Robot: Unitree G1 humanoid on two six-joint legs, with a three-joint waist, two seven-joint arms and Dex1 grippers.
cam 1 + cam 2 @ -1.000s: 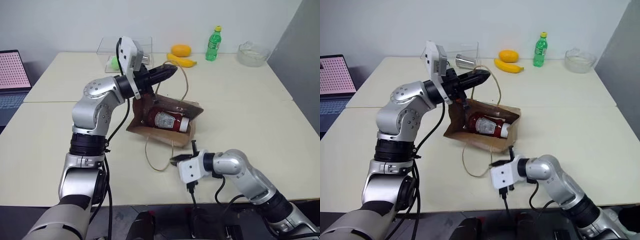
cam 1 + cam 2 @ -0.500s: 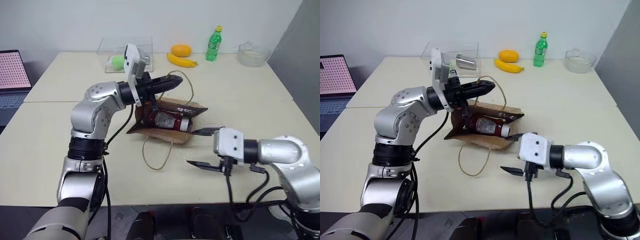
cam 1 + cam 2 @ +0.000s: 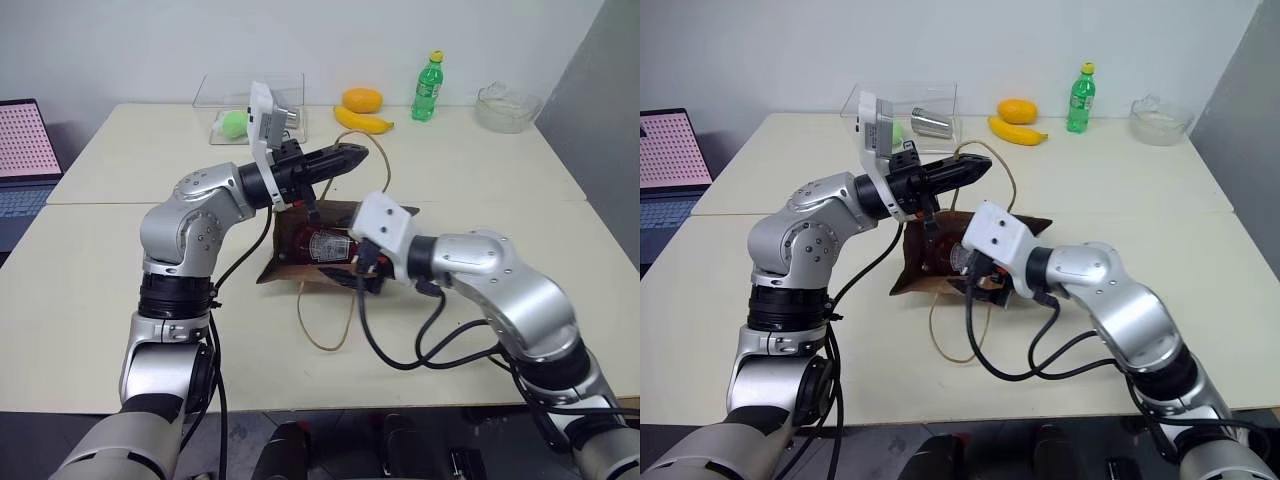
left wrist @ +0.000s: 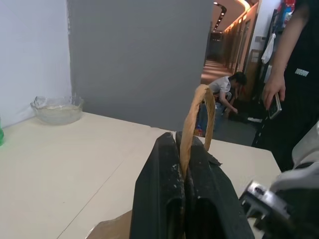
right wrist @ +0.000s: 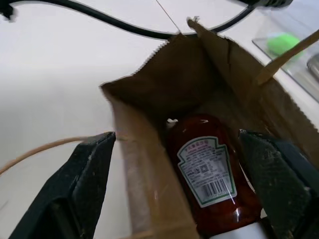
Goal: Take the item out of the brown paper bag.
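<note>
Cream table runs wide, seam across the middle; right half is bare to the edge, left front also open, so plenty of room either side of the bag. One brown paper bag sits mid-table, standing with its mouth open upward, two thin loop handles: one handle is pinched upright in the left gripper, fingers clenched tight on it above the bag's far edge; the other loops loose on the table toward the front edge. One red bottle lies inside the bag on its side, white label up, cap end toward the bag's right side. Right gripper is at the bag mouth, fingers spread wide, one outside the bag's side wall and the other on the opposite side of the bottle, gripping nothing. Along the far edge: one clear box with a green ball inside, one orange, one banana just in front of it, one green soda bottle, one glass bowl near the far right corner. One laptop sits off the left side. Beyond the table, in the left wrist view, a gray partition, a corridor, two people.
</note>
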